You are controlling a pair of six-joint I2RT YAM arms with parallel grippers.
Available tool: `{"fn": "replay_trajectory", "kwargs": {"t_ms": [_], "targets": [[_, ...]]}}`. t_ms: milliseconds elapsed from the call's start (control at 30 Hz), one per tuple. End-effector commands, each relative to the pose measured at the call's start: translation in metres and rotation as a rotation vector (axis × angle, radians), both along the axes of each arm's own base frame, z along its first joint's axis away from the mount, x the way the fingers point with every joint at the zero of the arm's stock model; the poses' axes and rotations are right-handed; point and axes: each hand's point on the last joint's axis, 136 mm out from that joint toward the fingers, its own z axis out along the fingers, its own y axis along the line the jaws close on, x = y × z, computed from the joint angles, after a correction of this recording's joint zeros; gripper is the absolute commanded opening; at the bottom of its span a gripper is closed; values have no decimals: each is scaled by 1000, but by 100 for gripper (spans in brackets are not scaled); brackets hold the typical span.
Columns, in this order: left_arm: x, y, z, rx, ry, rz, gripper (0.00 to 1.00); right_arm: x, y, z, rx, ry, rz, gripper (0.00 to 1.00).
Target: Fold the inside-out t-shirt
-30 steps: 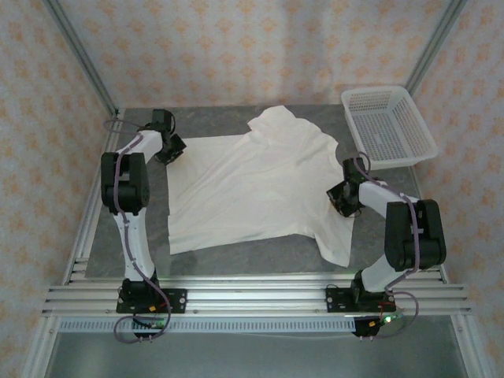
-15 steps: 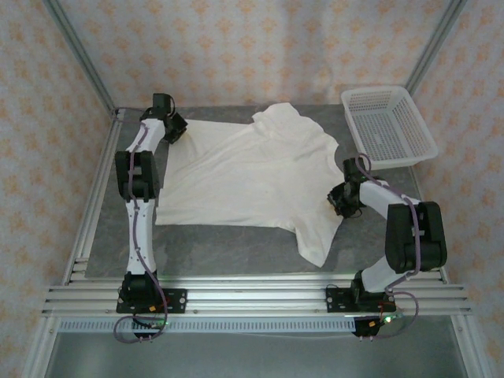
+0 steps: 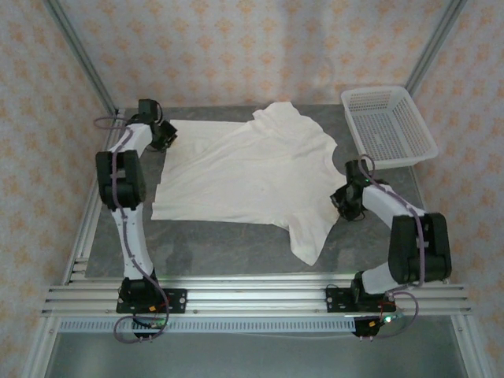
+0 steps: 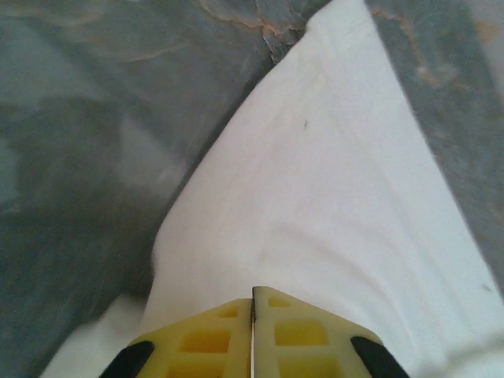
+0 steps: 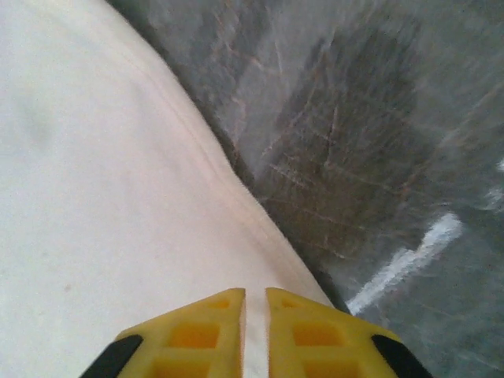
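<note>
The inside-out t-shirt point(image 3: 244, 173) lies spread across the middle of the grey table point(image 3: 228, 252), cream white and nearly flat, with one sleeve hanging toward the near edge. My left gripper point(image 3: 165, 135) is at the shirt's far left corner. In the left wrist view the yellow jaws are pressed together at my left gripper point(image 4: 252, 295), with cloth point(image 4: 315, 197) stretching away from them. My right gripper point(image 3: 343, 202) sits at the shirt's right edge. The right wrist view shows my right gripper point(image 5: 254, 293) with a narrow, empty gap above the cloth.
A white plastic mesh basket point(image 3: 398, 160) stands at the far right corner. Aluminium frame rails point(image 3: 252, 293) run along the near edge, and posts rise at both far corners. Bare grey tabletop shows in front of the shirt.
The left arm has drawn the shirt's corner left and toward the back, and the cloth now lies flatter with a straighter near hem. The right gripper has stayed almost in place.
</note>
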Motion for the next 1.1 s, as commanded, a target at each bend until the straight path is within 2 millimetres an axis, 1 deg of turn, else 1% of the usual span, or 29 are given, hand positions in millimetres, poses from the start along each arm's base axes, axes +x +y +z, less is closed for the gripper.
{"fn": "replay_trajectory", "kwargs": {"t_ms": [0,33,100,133,200,267,300,367,400,467,567,600,633,700,733,767,800,833,933,1000,1067], "targets": [[-16,10,115,42,-249,63,16,-18,-26,26,-132,-35,-44,19],[-32,6,127,40,-263,67,20,-18,-28,34,-142,-66,-34,22],[-64,1,138,38,-262,70,26,-16,-18,43,-115,-130,43,31],[-82,-2,138,42,-248,67,29,-18,-12,39,-98,-129,92,35],[-116,-4,142,71,-224,60,33,-27,-7,33,-83,-98,152,40],[-150,-9,142,93,-214,44,40,-33,-1,23,-69,-60,227,42],[-163,-12,144,98,-216,33,43,-34,1,17,-65,-44,251,43],[-189,-20,140,98,-208,3,48,-34,7,5,-45,-15,301,43],[-199,-23,138,103,-202,-16,51,-32,10,1,-28,-8,315,43],[-223,-27,132,130,-167,-53,60,-25,21,-6,26,-14,343,44],[-253,-30,121,145,-112,-67,73,-17,25,-18,42,0,345,44],[-260,-31,116,138,-100,-65,79,-15,24,-22,41,8,342,44],[-268,-33,110,129,-86,-59,81,-12,24,-26,40,15,339,44],[-281,-35,101,121,-66,-53,82,-9,24,-33,43,33,330,41],[-289,-34,95,130,-48,-43,82,-8,24,-35,46,43,323,35],[-296,-32,90,139,-32,-32,82,-8,23,-34,40,49,317,21],[-302,-30,87,149,-17,-22,82,-8,19,-32,23,51,305,10],[-309,-26,83,162,10,-1,82,-9,15,-27,-1,48,288,1],[-334,-18,68,179,113,73,77,-11,2,0,-59,-14,235,0],[-348,-16,58,181,169,101,76,-13,-10,18,-96,-70,176,0],[-361,-13,49,194,216,130,75,-18,-17,28,-110,-121,123,0]]}}
